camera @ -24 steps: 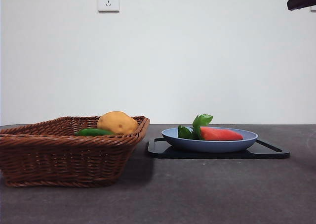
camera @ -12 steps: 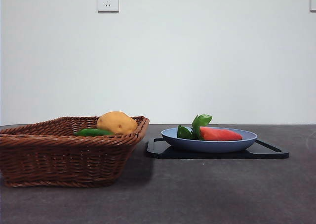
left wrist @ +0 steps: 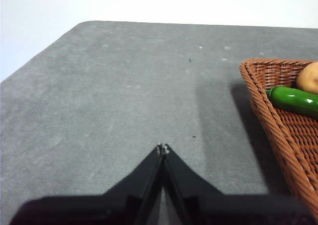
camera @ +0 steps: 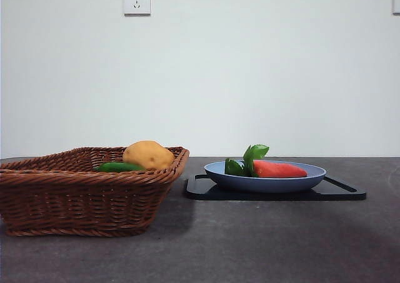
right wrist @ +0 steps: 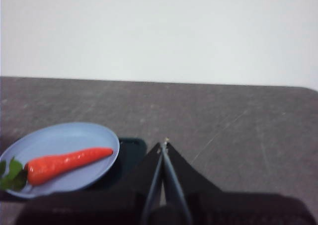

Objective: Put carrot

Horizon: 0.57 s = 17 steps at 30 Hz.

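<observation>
The carrot [camera: 278,168], orange-red with green leaves, lies on a blue plate [camera: 265,183] on a black tray [camera: 340,192]. It also shows in the right wrist view [right wrist: 64,162] on the plate [right wrist: 74,135]. My right gripper [right wrist: 163,144] is shut and empty, apart from the plate and beside it. My left gripper [left wrist: 162,148] is shut and empty over bare table, beside the wicker basket [left wrist: 278,120]. Neither gripper shows in the front view.
The wicker basket [camera: 75,198] stands at the left and holds a tan potato [camera: 148,154] and a long green vegetable [camera: 119,167]. The dark grey table [camera: 262,239] spreads in front. A wall socket [camera: 137,0] is on the white wall.
A black arm tip at the top right corner of the front view one second ago has left the picture. The carrot, plate and basket have not moved.
</observation>
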Each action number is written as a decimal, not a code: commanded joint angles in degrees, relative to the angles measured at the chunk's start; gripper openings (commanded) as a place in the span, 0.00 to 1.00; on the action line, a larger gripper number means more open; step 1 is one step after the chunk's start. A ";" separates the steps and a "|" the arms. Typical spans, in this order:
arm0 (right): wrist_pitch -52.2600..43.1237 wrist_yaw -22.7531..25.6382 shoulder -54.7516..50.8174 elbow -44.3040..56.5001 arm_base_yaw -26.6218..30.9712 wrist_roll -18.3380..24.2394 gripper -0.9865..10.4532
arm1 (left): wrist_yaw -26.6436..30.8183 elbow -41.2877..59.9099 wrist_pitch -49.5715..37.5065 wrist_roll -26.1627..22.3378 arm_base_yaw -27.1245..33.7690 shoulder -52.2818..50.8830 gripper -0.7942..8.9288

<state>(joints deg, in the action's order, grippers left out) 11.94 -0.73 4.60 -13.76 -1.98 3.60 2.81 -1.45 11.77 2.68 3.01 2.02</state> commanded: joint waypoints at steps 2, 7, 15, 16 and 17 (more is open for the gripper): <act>-1.64 -0.98 -1.62 4.42 1.88 -1.51 0.09 | -0.07 0.28 -0.15 0.52 0.20 -0.17 0.09; -1.64 -0.87 -3.85 8.98 2.08 -3.96 0.09 | -0.07 0.28 -0.15 0.55 0.20 -0.17 0.09; -1.66 -0.85 -4.63 12.90 2.34 -6.03 0.09 | -0.04 0.31 -0.13 0.55 0.20 -0.17 0.09; -1.60 -0.85 -4.63 13.29 2.34 -6.71 0.09 | -0.04 0.31 -0.15 0.55 0.20 -0.17 0.09; -1.62 -0.83 -4.63 13.29 2.34 -7.28 0.09 | -0.07 0.28 -0.15 0.55 0.20 -0.17 0.09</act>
<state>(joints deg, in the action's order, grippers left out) 10.50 -1.52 0.21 -1.15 0.34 -2.00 2.79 -1.45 11.77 2.68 3.01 2.02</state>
